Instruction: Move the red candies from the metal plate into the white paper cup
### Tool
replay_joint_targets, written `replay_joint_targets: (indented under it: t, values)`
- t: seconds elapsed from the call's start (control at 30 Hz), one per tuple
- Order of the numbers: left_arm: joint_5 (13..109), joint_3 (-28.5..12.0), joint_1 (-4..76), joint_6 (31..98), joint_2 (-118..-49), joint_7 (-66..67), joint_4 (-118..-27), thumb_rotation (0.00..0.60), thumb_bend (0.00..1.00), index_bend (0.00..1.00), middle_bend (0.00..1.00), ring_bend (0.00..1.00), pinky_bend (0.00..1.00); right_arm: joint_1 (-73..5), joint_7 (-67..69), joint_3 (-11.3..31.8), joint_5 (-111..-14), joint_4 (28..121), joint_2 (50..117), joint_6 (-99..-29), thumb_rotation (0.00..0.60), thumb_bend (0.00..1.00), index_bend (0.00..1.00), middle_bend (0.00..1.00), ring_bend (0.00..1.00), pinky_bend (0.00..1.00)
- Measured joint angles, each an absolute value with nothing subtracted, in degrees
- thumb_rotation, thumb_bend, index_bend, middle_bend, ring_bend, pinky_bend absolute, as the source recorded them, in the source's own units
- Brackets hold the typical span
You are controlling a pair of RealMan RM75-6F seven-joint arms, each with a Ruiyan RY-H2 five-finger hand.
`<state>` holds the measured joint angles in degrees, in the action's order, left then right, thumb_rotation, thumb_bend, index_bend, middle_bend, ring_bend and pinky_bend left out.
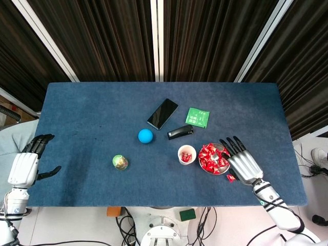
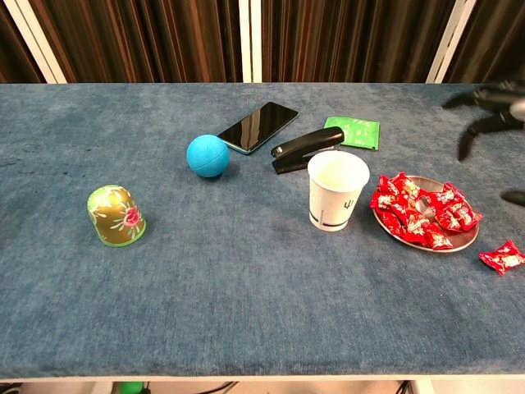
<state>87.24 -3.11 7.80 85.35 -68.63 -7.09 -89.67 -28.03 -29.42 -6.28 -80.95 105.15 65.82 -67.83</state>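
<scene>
Bright even light, soft shadows, sharp focus except for the motion-blurred right hand in the chest view

The right hand (image 1: 243, 163) has a silver-grey metal back made of long ridged segments, and its fingers (image 1: 229, 144) end in black tips. Behind the hand comes a white wrist with black bands. The left hand (image 1: 25, 165) looks different: a white back, black fingers, and a white wrist section behind it.
</scene>
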Motion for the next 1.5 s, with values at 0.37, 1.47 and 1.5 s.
replay_joint_targets:
  t: [0.37, 1.47, 1.5]
  values:
    - [87.93, -2.57, 7.18, 86.17, -68.33, -6.46, -90.64, 0.6, 0.12, 0.15, 0.14, 0.1, 0.24, -23.88, -27.75, -8.92, -83.78, 98.18, 69.32, -67.14, 0.6, 0.31, 0.41, 0.0, 0.0, 0.0]
    - [87.93, -2.65, 6.97, 86.22, -68.4, -8.05, -89.45, 0.6, 0.12, 0.16, 0.14, 0.1, 0.24, -20.28, -33.19, -6.31, -84.25, 87.33, 78.68, -64.92, 0.6, 0.36, 0.46, 0.0, 0.0, 0.0]
    - [87.92, -2.66, 6.97, 86.21, -68.42, -8.12, -89.37, 0.6, 0.12, 0.16, 0.14, 0.1, 0.24, -20.26, -33.43, -6.24, -84.14, 87.37, 78.75, -64.75, 0.6, 0.36, 0.46, 0.0, 0.0, 0.0]
